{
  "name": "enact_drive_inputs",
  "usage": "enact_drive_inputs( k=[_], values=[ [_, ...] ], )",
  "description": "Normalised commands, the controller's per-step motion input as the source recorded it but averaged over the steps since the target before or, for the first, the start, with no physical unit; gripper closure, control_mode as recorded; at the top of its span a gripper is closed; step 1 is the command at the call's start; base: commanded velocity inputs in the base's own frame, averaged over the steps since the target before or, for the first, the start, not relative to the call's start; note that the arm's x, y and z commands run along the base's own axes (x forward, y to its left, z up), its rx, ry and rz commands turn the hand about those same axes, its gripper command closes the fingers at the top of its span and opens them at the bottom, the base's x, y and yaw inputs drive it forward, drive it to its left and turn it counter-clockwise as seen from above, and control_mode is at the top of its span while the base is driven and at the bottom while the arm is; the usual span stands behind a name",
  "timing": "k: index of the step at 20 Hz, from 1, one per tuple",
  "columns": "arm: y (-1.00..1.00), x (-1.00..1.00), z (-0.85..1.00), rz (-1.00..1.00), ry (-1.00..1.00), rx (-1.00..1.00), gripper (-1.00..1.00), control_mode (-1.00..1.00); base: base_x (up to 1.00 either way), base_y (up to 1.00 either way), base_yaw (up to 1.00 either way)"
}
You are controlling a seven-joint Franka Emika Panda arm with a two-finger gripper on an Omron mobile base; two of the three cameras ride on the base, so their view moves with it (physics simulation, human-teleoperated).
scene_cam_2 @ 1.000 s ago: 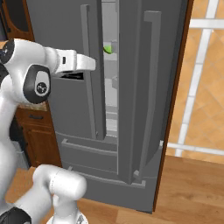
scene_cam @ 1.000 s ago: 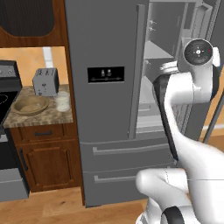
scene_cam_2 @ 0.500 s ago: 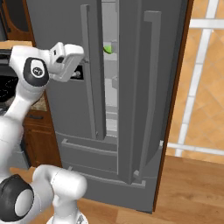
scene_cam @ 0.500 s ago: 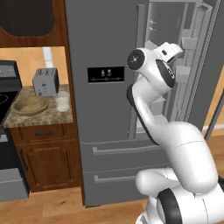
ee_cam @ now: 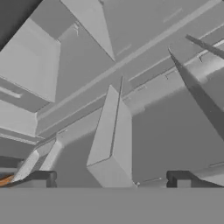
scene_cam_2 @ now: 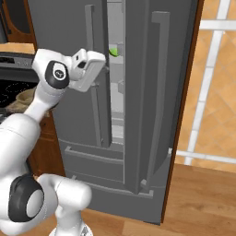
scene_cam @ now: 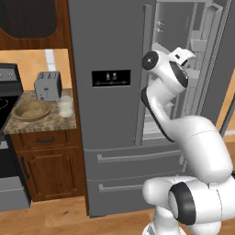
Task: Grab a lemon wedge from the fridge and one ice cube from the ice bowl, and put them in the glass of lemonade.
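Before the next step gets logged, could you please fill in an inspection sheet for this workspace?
Surface: speckled counter left of the fridge.
Job's things: fridge with right door swung open; lemon wedge on a shelf inside; ice bowl and glass of lemonade on the counter; ice cube too small to tell.
Clutter: toaster behind the bowl.
Grippers: gripper open, empty, facing the fridge interior.
Cables: nothing seen.
Surroundings: wood cabinet below the counter, stove at far left, wood floor.
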Motion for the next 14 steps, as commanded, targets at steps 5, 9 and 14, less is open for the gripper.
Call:
enact_drive_inputs(
  k=[5, 9, 14],
  values=[
    [-0.27, 0.35, -0.42, -0.05, 0.26, -0.02, -1.0, -1.0, 0.0, 0.0, 0.0],
    [-0.45, 0.11, -0.43, -0.07, 0.05, 0.0, -1.0, -1.0, 0.0, 0.0, 0.0],
    [-0.73, 0.0, -0.28, -0.13, 0.0, 0.0, -1.0, -1.0, 0.0, 0.0, 0.0]
  ],
)
